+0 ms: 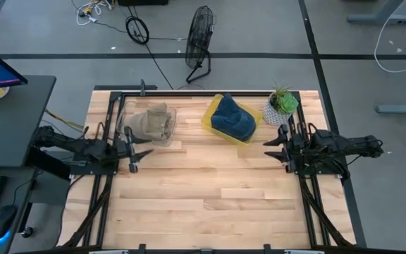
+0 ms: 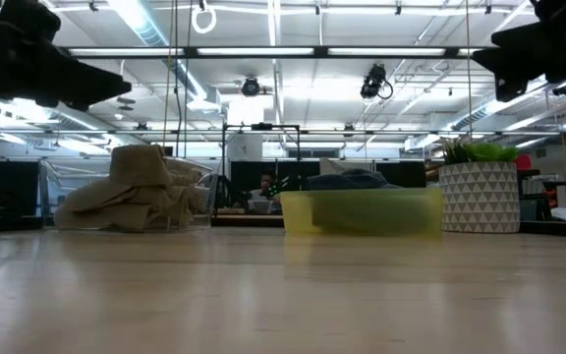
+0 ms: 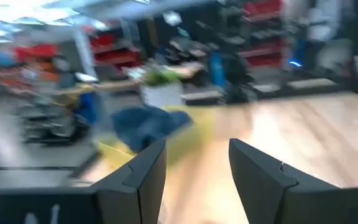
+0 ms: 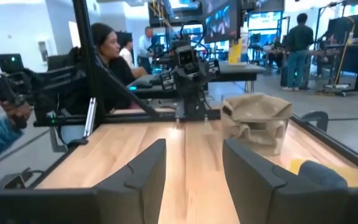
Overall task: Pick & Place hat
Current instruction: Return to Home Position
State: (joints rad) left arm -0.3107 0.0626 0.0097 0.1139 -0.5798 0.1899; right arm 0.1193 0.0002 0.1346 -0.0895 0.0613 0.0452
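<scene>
A blue cap (image 1: 232, 120) lies in a yellow bin (image 1: 213, 123) at the table's far middle; both show in the low view as the cap (image 2: 354, 180) and the bin (image 2: 362, 211). A tan hat (image 1: 149, 121) sits in a clear bin (image 1: 166, 134) to the left, also seen low (image 2: 131, 192). My left gripper (image 1: 141, 151) hovers open at the table's left, near the clear bin. My right gripper (image 1: 272, 148) hovers open at the right, below the plant. In the wrist views the left gripper (image 3: 197, 168) and the right gripper (image 4: 194, 165) hold nothing.
A potted plant (image 1: 281, 104) in a white patterned pot stands at the far right corner, next to the yellow bin. A black frame (image 1: 189, 92) runs along the far edge. The near half of the wooden table (image 1: 210, 204) is bare. People sit beyond the table's left side.
</scene>
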